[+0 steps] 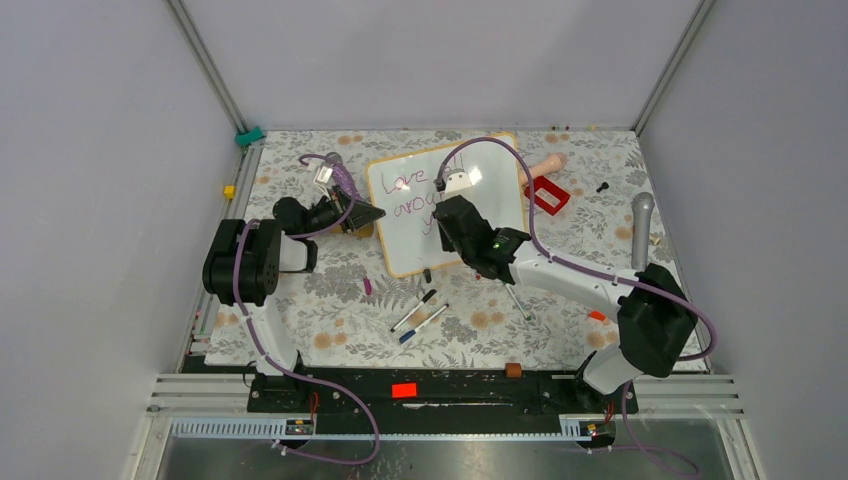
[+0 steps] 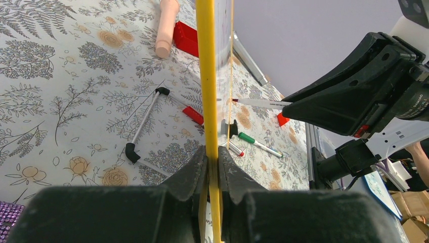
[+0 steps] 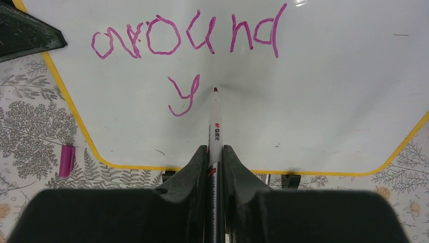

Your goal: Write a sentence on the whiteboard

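The marker point(image 3: 214, 121) tip sits beside the sentence's point(image 3: 187, 40) "y"
To steady the whiteboard point(image 3: 329, 101), the left gripper point(image 2: 212, 154) clenches its edge; the right gripper point(image 3: 215, 152) clenches the marker.

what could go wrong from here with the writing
1. The left pincer holds the whiteboard only by its thin frame; writing pressure might shift it and bend the strokes.
2. The marker in the right pincer sits with its tip close to the y of the sentence; the next letter may overlap it.
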Action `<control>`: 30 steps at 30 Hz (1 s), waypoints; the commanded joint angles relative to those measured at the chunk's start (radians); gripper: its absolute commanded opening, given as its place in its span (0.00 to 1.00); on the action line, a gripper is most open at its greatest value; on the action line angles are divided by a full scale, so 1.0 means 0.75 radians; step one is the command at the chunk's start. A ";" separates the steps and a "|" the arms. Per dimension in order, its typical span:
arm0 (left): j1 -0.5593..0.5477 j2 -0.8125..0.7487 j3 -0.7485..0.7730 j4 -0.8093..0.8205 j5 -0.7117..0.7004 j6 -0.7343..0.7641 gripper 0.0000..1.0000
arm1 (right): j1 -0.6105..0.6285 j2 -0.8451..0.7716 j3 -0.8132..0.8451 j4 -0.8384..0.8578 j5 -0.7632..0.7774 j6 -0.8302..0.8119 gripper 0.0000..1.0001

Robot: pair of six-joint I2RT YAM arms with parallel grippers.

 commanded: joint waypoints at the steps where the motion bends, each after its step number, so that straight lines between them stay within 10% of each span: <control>1: 0.002 0.006 0.042 0.098 0.040 0.049 0.00 | 0.004 0.010 0.043 0.017 0.080 -0.019 0.00; 30: 0.002 -0.003 0.039 0.098 0.042 0.047 0.00 | -0.001 0.092 0.121 0.008 0.092 -0.026 0.00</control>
